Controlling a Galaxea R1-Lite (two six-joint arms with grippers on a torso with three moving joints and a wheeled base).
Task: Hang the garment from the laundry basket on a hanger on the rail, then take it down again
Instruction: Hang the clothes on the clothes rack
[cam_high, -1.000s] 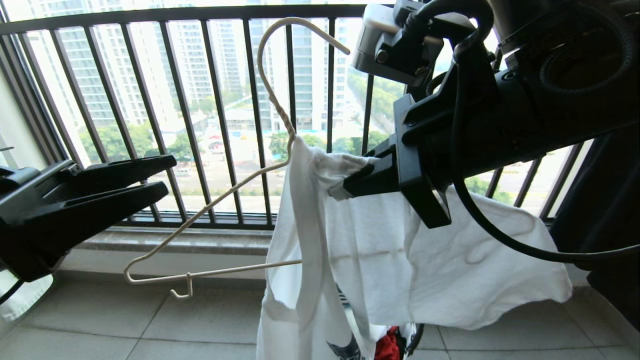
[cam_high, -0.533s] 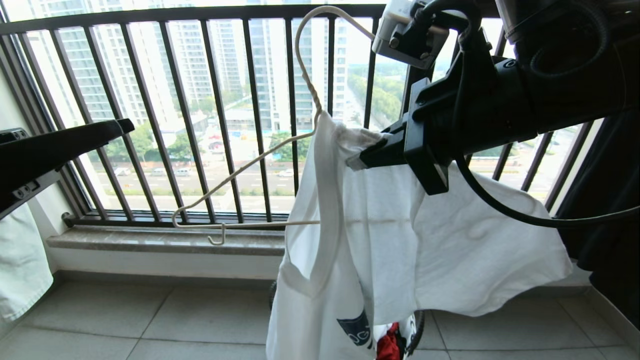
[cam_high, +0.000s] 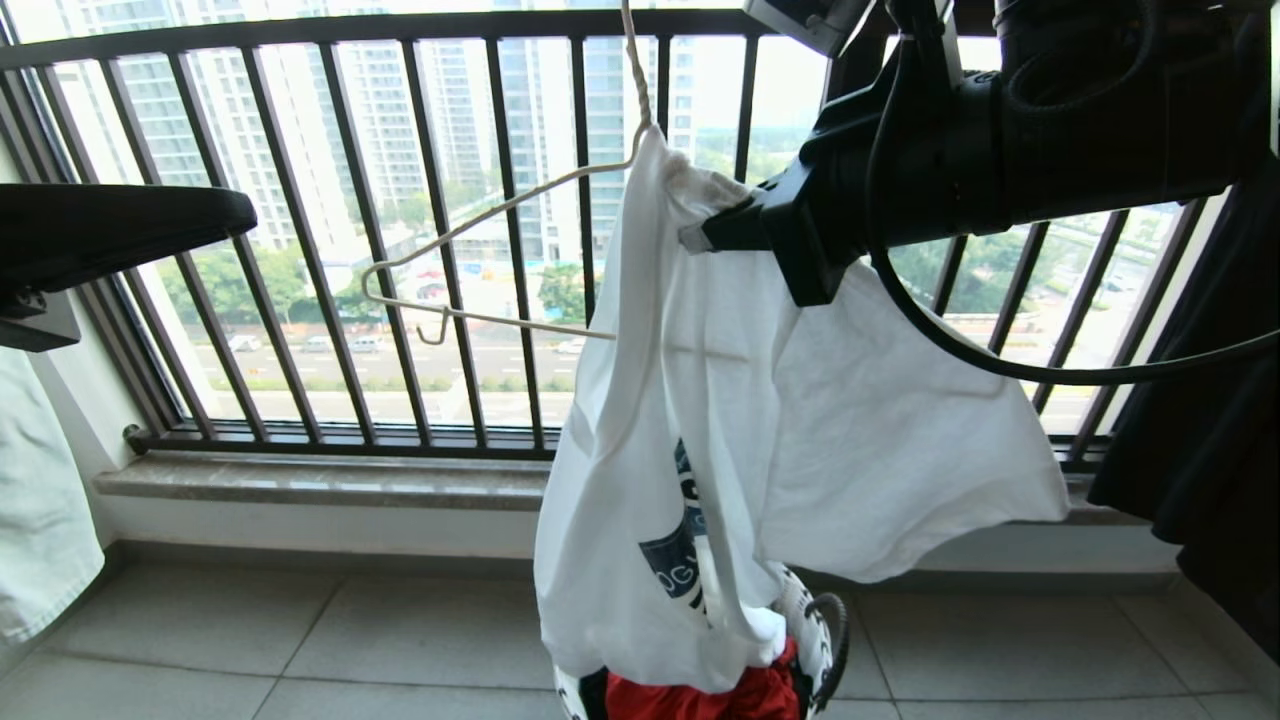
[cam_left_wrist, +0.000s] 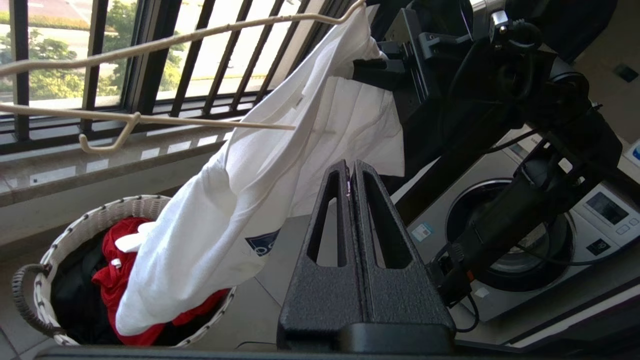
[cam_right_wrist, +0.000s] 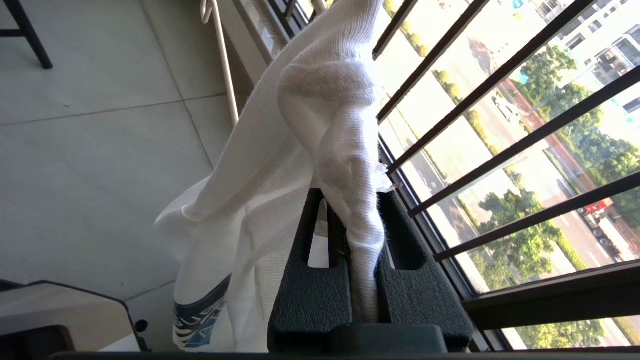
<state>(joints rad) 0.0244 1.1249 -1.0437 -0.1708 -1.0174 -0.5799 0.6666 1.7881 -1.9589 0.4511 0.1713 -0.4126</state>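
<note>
The white garment (cam_high: 700, 420) hangs in mid-air at centre, its dark blue print facing down-left. My right gripper (cam_high: 695, 238) is shut on a bunched fold near its top, seen close in the right wrist view (cam_right_wrist: 352, 195). The cream wire hanger (cam_high: 480, 215) comes out of the shirt's top. Its left arm and small end hook stick out bare, its right side is hidden in the cloth, and its hook runs off the top edge. The shirt's lower end hangs over the laundry basket (cam_high: 825, 640). My left gripper (cam_high: 245, 210) is shut and empty at the left (cam_left_wrist: 350, 167). The rail is out of view.
The black barred window railing (cam_high: 300, 240) stands close behind the hanger, over a stone sill (cam_high: 300, 480). A red cloth (cam_left_wrist: 120, 280) lies in the basket (cam_left_wrist: 100, 215). A black garment (cam_high: 1200, 450) hangs at the right, a white cloth (cam_high: 40, 520) at the left, and a washing machine (cam_left_wrist: 590, 220) stands behind.
My right arm has lifted the garment and hanger, so the hook now runs out of the top of view. My left gripper has shut and risen at the left.
</note>
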